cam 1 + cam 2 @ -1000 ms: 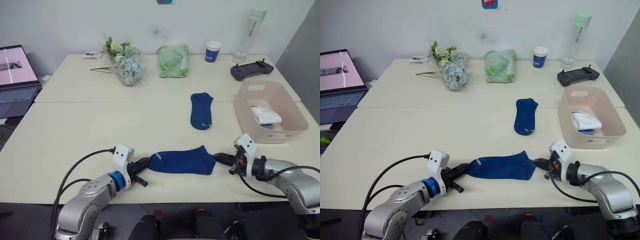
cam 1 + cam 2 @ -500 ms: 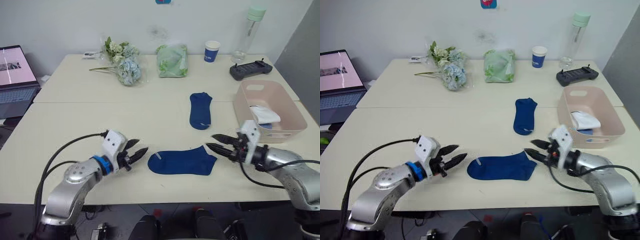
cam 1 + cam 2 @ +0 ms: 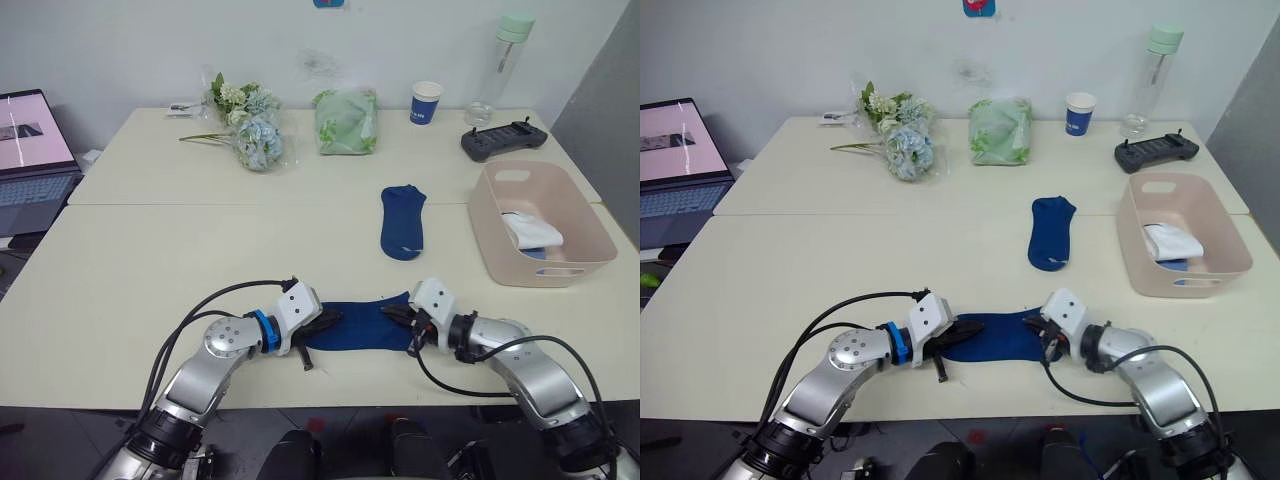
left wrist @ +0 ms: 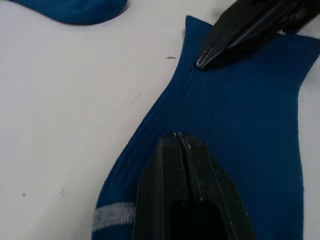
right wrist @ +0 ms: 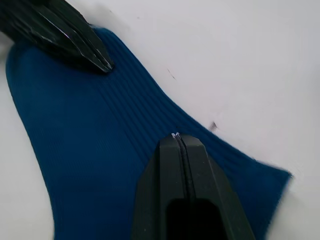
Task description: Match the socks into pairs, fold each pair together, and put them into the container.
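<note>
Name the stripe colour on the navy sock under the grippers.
Pale grey stripe, clearest in the left wrist view.

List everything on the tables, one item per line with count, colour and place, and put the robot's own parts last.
Navy socks: two, dark blue; one flat at the near table edge between both grippers, the other lying mid-table.
Container: one, pale pink, right side; holds white socks with something blue under them.
Flowers: one bunch, pale blue and white, far left.
Cloth bundle: one, pale green, far centre.
Paper cup: one, blue, far right.
Bottle: one, clear with a green cap, far right.
Controller: one, black, beyond the container.
Laptop: one, open, far left.
Left gripper: black, fingers shut, tip on the near sock.
Right gripper: black, fingers shut, tip on the same sock.
</note>
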{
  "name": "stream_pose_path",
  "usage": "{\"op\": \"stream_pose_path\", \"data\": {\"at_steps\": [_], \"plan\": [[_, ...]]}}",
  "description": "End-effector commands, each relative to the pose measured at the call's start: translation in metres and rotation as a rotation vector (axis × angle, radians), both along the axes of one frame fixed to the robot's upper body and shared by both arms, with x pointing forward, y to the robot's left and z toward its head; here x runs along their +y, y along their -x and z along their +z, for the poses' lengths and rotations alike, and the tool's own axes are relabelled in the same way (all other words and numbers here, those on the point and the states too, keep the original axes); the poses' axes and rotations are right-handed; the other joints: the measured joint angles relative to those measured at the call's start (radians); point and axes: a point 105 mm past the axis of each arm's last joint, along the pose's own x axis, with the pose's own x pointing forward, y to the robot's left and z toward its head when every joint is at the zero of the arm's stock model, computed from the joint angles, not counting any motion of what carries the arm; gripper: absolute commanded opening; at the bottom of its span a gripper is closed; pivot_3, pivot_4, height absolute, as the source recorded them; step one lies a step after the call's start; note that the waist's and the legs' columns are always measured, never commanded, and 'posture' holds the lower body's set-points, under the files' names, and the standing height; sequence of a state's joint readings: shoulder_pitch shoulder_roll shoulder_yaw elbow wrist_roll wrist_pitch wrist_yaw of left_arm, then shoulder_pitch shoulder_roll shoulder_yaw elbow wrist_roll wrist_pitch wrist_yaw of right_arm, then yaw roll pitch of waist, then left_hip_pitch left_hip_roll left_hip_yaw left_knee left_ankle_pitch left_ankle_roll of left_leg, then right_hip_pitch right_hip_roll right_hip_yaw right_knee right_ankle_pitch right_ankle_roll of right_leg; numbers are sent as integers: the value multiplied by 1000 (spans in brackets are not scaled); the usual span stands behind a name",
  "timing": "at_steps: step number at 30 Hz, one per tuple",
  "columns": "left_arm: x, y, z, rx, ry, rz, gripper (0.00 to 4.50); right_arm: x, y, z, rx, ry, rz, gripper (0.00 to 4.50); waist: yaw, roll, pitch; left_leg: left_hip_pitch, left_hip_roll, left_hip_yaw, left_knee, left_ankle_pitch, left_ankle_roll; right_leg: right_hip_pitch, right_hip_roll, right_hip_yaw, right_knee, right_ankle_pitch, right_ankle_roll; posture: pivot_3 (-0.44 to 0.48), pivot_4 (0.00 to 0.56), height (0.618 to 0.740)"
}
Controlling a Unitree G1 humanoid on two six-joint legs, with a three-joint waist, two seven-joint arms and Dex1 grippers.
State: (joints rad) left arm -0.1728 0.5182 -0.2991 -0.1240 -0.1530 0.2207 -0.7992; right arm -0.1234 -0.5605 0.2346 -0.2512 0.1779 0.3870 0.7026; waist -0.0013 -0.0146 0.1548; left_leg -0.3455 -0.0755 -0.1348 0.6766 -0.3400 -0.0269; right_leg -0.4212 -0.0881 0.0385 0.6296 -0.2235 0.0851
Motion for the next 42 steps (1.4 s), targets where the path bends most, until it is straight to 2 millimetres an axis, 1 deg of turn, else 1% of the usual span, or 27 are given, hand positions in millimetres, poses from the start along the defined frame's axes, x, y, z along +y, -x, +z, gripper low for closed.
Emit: {"op": "stream_pose_path", "data": {"at_steps": [1, 3, 4, 7, 9, 10, 12, 14, 15, 16, 18, 20, 23, 26, 28, 30, 32, 33, 35, 36, 38, 40, 42], "plan": [[18, -1, -10, 18, -48, 32, 19, -26, 2, -2, -5, 63, -25, 0, 0, 0, 0, 0, 0, 0, 0, 0, 0, 0, 0, 0, 0, 0, 0, 0, 150, 740], [27, -3, -5, 16, -34, 41, 19, -38, 4, 1, -12, 71, -32, 0, 0, 0, 0, 1, 0, 0, 0, 0, 0, 1, 0, 0, 0, 0, 0, 0, 150, 740], [28, -1, 0, -2, -25, 11, 19, -38, 6, 7, -24, 33, -17, 0, 0, 0, 0, 1, 0, 0, 0, 0, 0, 1, 0, 0, 0, 0, 0, 0, 150, 740], [21, -2, 18, -38, 53, -31, 19, -29, 8, 32, -68, -109, 31, 0, -3, 1, 0, 1, 0, 0, 0, 0, 0, 1, 1, 0, 0, 0, 0, 0, 150, 740], [18, -2, 23, -48, 67, -50, 19, -25, 11, 38, -66, -143, 61, 0, -4, 1, 0, 1, 1, 1, 0, 0, 0, 0, 1, 0, 0, 0, 0, 0, 150, 740], [15, 1, 25, -44, 75, -72, 19, -21, 14, 37, -48, -144, 91, 0, -4, 1, 0, 1, 1, 0, 0, 0, 0, 0, 1, 0, 1, 0, 0, 0, 150, 740], [11, 7, 22, -17, 68, -114, 19, -14, 22, 28, -4, -123, 141, 0, -3, 1, 0, 0, 1, 0, 0, 0, 0, 0, 0, 0, 1, 0, 0, 0, 150, 740], [12, 13, 11, 12, 23, -131, 19, -10, 25, 16, 30, -100, 157, 0, -3, 1, 0, 0, 1, 0, 0, 0, 0, 0, 0, 0, 0, 0, 0, 0, 150, 740], [14, 16, 4, 26, -6, -136, 19, -11, 26, 7, 40, -56, 163, 0, -3, 1, 0, 0, 1, 0, 0, 0, 0, 0, 0, 0, 0, 0, 0, 0, 150, 740], [16, 17, -1, 36, -23, -131, 19, -13, 27, 0, 45, -14, 171, 0, -3, 1, 0, 0, 1, 0, 0, 0, 0, 0, 0, 0, 0, 0, 0, 0, 150, 740], [20, 17, -6, 46, -45, -111, 19, -19, 29, -8, 56, 39, 168, 0, -2, 1, 0, 0, 0, 0, 0, 0, 0, 0, 0, 0, 0, 0, 0, 0, 150, 740], [23, 17, -7, 42, -56, -98, 19, -24, 31, -11, 58, 67, 164, 0, -1, 1, 0, 0, 0, 0, 0, 0, 0, 1, 0, 0, 0, 0, 0, 0, 150, 740], [37, 15, -8, 44, -81, -66, 19, -42, 36, -11, 62, 122, 154, 0, -1, 0, -1, 1, 0, 0, 0, 0, 0, 1, 0, 0, 0, 0, 0, 0, 150, 740], [45, 14, -6, 37, -87, -59, 19, -56, 36, -4, 55, 129, 127, 0, 0, 0, -1, 1, 0, 0, 0, 0, 0, 1, 0, 0, 0, 0, 0, 0, 150, 740], [46, 13, -1, 24, -66, -60, 19, -57, 34, 4, 42, 92, 116, 0, 0, 0, -1, 1, 0, 0, 0, 0, 0, 1, 0, 0, 0, 0, 0, 0, 150, 740], [44, 7, 15, -2, 8, -29, 19, -53, 29, 24, 10, -11, 87, 0, -1, 0, -1, 1, 1, 0, 0, 0, 1, 1, 0, 0, 0, 0, 0, 0, 150, 740], [44, 3, 27, -11, 72, 10, 19, -52, 26, 36, -11, -61, 62, 0, -2, 1, 0, 1, 1, 0, 0, 0, 1, 1, 0, 0, 0, 0, 0, 0, 150, 740], [48, 0, 37, -8, 126, 51, 3, -54, 22, 41, -36, -72, 30, 180, -2, 1, 0, 1, 2, 0, 0, 0, 1, 1, 0, 0, 1, 0, 0, 0, 150, 740], [64, -12, 54, -22, 227, 188, 386, -67, 7, 55, -111, -110, -97, 546, -1, 0, 0, 0, 2, -1, 0, 0, 1, 0, 0, 0, 1, 0, 0, 0, 150, 740], [76, -19, 61, -35, 267, 271, 582, -76, -1, 60, -154, -122, -175, 868, 0, 0, 0, 0, 2, -1, 0, 0, 1, 0, 0, 0, 1, 0, 0, 0, 150, 740], [99, -27, 65, -73, 289, 409, 1197, -88, -13, 62, -201, -129, -293, 1570, -1, 0, 0, 0, 2, -1, 0, 0, 0, 0, 0, 0, 1, 0, 0, 0, 150, 740], [118, -32, 63, -107, 284, 523, 1826, -91, -21, 58, -223, -131, -357, 2275, 0, 0, 0, 0, 1, -1, 0, 0, 0, 0, 0, 0, 1, 0, 0, 0, 150, 740], [129, -33, 57, -123, 265, 594, 2476, -92, -26, 51, -230, -125, -392, 2985, 0, 0, 0, 0, 1, -1, 0, 0, 0, 0, 0, 0, 1, 0, 0, 0, 150, 740]]}}
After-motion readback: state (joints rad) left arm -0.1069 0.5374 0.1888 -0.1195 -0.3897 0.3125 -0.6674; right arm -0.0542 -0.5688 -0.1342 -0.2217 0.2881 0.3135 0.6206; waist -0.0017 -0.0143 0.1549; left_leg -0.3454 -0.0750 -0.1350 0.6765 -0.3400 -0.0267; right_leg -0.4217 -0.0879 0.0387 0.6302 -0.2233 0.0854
